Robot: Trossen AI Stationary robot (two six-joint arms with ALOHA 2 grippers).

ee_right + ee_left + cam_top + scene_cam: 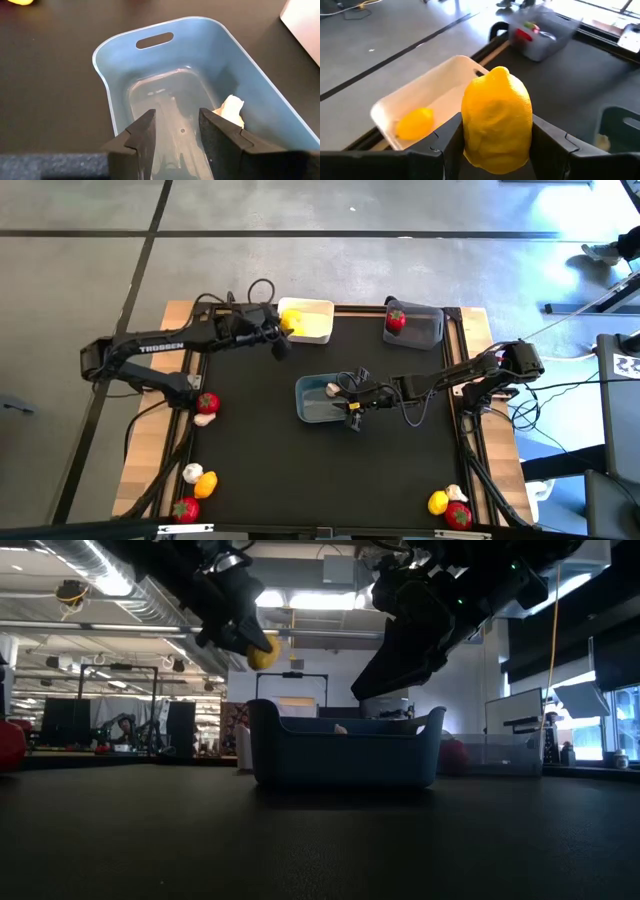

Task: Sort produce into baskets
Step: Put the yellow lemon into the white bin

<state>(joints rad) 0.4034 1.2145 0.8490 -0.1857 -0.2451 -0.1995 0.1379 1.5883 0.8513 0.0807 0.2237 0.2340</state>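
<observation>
My left gripper [496,142] is shut on a yellow lemon-like piece [496,117] and hangs beside the near rim of the white basket [437,92], where another yellow piece [415,122] lies. In the low view the held piece [262,652] is well above the table. My right gripper [177,132] stands open over the blue-grey basket [150,70], where a whitish garlic-like bulb [232,110] lies against one wall. The dark grey basket [418,328] at the far right holds a red piece [396,320]. My left gripper pinches the yellow piece by its two opposite sides [467,135] between its two fingers. The fingers [447,137] slant down toward the table's far side. The piece is lifted clear of the table, with its pointed end [500,72] beyond the fingertips.
Loose produce lies along the table's left edge: a red piece [207,402] with a bulb [204,418], then a bulb [192,472], an orange piece [206,483] and a red one [186,508]. At the near right corner lie a yellow piece [438,502], a bulb [456,492] and a red piece [458,515].
</observation>
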